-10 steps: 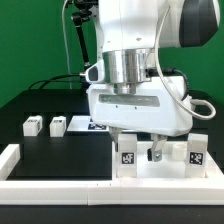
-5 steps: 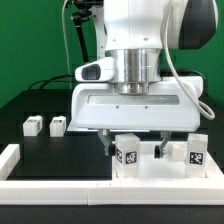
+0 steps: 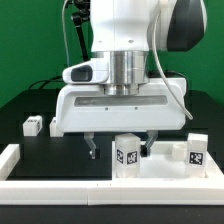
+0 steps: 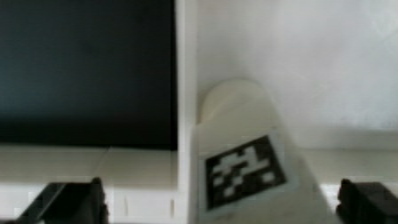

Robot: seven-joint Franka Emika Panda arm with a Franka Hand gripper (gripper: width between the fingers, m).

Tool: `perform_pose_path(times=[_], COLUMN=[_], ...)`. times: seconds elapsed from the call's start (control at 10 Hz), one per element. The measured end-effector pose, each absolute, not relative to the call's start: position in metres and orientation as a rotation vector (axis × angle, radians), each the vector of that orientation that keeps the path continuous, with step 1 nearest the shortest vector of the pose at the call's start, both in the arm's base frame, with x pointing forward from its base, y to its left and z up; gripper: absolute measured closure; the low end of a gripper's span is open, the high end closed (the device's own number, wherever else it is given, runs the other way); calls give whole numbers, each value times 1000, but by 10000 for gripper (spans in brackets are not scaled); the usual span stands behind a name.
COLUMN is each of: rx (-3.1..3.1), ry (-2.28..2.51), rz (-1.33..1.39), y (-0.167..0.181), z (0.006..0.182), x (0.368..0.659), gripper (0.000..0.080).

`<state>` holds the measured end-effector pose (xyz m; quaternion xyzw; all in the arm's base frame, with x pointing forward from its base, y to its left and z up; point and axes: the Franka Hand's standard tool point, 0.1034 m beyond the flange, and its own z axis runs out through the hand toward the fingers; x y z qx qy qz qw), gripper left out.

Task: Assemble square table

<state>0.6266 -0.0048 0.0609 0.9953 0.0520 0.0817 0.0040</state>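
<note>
Fingers (image 3: 93,150) are hanging wide apart, gripping nothing, as I'm hovering them around a tagged leg (image 3: 126,155) standing at the square table top (image 3: 170,168) toward the exterior view's right. Another leg (image 3: 196,150) is standing nearby, and a third leg (image 3: 33,125) is sitting well apart on the dark surface (image 3: 40,150). I'm judging assembly under way: one leg looks fitted.

A white tagged leg (image 4: 237,150) shows between the hand's (image 4: 219,202) wide-apart fingers (image 4: 71,202).
</note>
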Motion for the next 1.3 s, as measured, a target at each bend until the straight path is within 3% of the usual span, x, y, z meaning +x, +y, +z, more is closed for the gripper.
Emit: perform_pose_path(times=[0.2, 0.3, 0.4, 0.5, 0.6, 0.7, 1.3], rx=[3119, 3121, 3122, 3130, 3137, 3138, 3003], ry=[152, 133, 128, 46, -76, -181, -1066], rz=[256, 256, 256, 257, 257, 257, 225], y=[-5, -6, -6, -5, -5, -5, 0], z=[60, 60, 60, 60, 60, 60, 59], x=[626, 626, 626, 626, 626, 626, 631], gripper=[150, 261, 261, 408, 408, 511, 511])
